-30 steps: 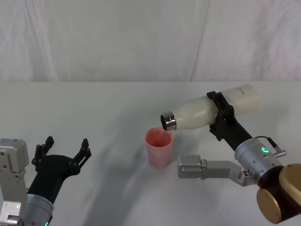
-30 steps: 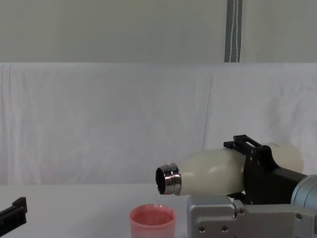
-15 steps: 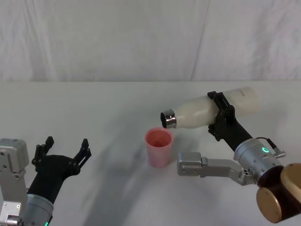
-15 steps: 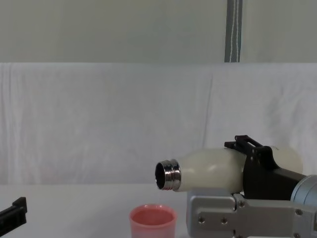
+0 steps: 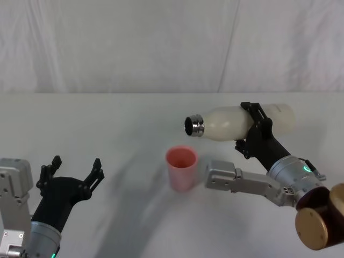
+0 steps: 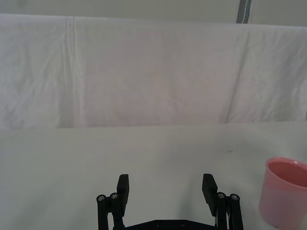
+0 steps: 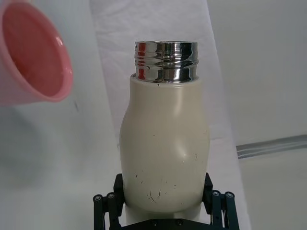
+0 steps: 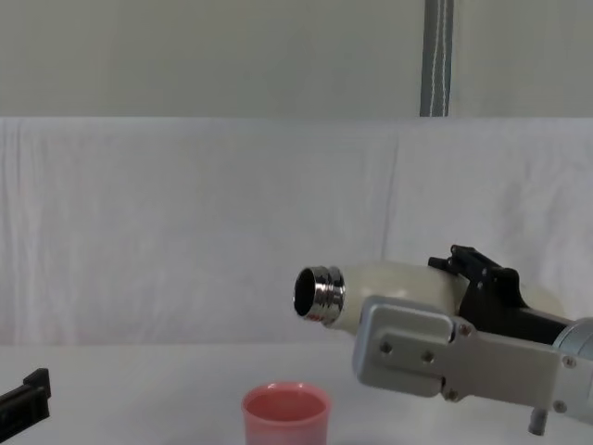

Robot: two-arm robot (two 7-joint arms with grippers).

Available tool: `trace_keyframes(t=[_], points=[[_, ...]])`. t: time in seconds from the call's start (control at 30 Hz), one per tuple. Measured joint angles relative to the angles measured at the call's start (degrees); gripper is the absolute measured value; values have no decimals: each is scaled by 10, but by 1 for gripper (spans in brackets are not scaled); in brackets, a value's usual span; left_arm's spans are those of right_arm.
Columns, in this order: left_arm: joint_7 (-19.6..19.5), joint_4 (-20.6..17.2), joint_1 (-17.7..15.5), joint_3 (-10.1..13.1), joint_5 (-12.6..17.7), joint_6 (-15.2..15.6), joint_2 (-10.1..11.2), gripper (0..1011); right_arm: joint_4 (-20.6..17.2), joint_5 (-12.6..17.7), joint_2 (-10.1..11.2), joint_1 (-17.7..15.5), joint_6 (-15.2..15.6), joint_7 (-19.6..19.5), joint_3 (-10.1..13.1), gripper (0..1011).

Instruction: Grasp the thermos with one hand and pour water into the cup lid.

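The cream-white thermos (image 5: pixel 232 121) lies roughly level in the air, its open steel neck (image 5: pixel 194 126) pointing left, above and a little right of the pink cup lid (image 5: pixel 181 167). My right gripper (image 5: pixel 253 127) is shut on the thermos body. In the right wrist view the thermos (image 7: pixel 164 141) stands between the black fingers (image 7: pixel 108 205), with the cup lid (image 7: pixel 29 53) off to one side. From the chest the thermos neck (image 8: pixel 318 295) hangs over the cup lid (image 8: pixel 285 414). My left gripper (image 5: pixel 74 171) rests open at the near left, also the left gripper (image 6: pixel 166 190) in its own wrist view, holding nothing.
A white cloth covers the table (image 5: pixel 107 123) and hangs as a backdrop (image 5: pixel 161 43) behind it. A flat grey strip runs up the wall behind the backdrop. The cup lid (image 6: pixel 286 191) shows right of my left gripper in its wrist view.
The thermos has tipped back up from pouring: its neck rose and lifted away from the cup lid, and the stream of water has stopped. The left arm has stayed still.
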Motion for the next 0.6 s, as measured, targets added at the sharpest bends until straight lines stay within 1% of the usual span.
trace_keyframes(t=[0.13,0.23,0.6], points=[[0,0,0,0,0,0,0,1001,-4,24,-6,-6,-5,3,12,950],[0,0,0,0,0,0,0,1001,-7,34,-9,-10,-7,3,18,950],[0,0,0,0,0,0,0,1001,-19,50,-12,-19,-12,0,33,950]])
